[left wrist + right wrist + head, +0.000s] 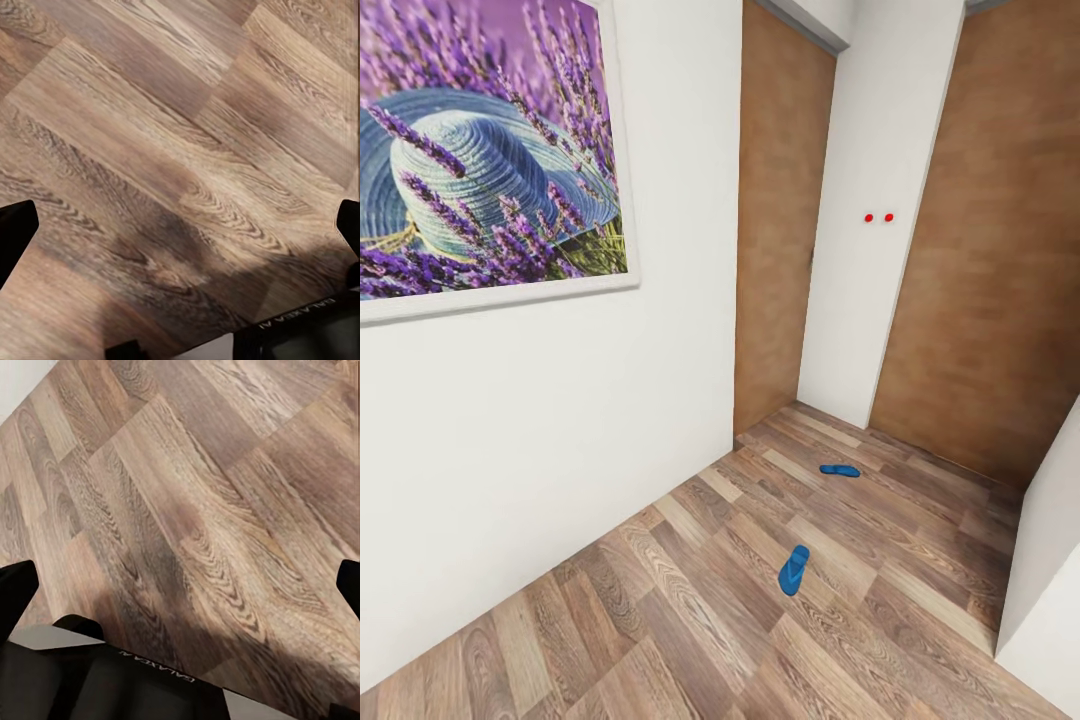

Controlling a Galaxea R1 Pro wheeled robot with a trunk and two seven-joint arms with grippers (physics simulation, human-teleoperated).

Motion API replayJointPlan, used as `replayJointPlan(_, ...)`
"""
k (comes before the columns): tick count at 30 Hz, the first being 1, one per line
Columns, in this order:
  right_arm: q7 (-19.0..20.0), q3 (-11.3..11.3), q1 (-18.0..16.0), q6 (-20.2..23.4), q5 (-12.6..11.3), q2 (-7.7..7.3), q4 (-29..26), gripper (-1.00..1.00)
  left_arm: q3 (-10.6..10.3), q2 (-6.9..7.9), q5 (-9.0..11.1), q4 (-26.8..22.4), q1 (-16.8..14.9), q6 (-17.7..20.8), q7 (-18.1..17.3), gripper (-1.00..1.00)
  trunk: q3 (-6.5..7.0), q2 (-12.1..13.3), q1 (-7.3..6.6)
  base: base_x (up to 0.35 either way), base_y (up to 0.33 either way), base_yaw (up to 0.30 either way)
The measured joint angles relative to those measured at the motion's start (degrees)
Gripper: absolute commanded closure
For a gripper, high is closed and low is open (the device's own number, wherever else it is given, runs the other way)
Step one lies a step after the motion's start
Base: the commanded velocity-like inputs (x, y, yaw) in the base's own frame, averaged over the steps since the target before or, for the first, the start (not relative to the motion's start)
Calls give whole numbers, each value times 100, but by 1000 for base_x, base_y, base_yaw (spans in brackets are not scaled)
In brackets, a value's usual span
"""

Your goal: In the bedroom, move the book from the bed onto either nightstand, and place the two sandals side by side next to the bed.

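Two bright blue sandals lie apart on the wood-plank floor in the head view. The nearer sandal (793, 570) is in mid-floor, pointing away from me. The farther sandal (840, 470) lies crosswise close to the doors. My left gripper (180, 232) hangs open over bare floor planks, its dark fingertips (15, 240) at the picture's edges with nothing between them. In the same way, my right gripper (180, 589) stands open above the floor. The book, the bed and the nightstand are out of view.
A white wall with a large framed lavender-and-hat picture (480, 150) runs along the left. Two brown wooden doors (780, 210) stand ahead, split by a white pillar (880, 215) with two red dots. A white wall corner (1050, 580) juts in at the right.
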Motion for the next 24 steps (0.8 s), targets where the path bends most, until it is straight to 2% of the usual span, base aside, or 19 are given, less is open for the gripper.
replayJointPlan(4, -55, -28, 0, -2, -15, 0, 5, -100, 6, -18, 115, -5, -9, 32, 36, -100, 0, 0, 0, 0, 0, 0)
replayJointPlan(7, -356, -64, 0, -6, -15, 0, 6, -100, 7, -38, 141, -1, -10, 38, 56, -100, 0, 0, 0, 0, 0, -62)
replayJointPlan(9, -522, -73, 0, -11, -14, 1, 7, -100, 7, -47, 146, 0, -11, 39, 60, -100, 0, 0, 0, 0, 0, -195)
replayJointPlan(16, -643, -78, 0, -23, -13, 1, 7, -100, 1, -86, 149, 6, -12, 33, 67, -100, 0, 0, 0, 11, 0, -239)
replayJointPlan(24, -652, -78, 0, -61, -11, 1, 7, -100, 7, -88, 150, 12, -11, 32, 72, -100, 0, 0, -3, 257, 0, -49)
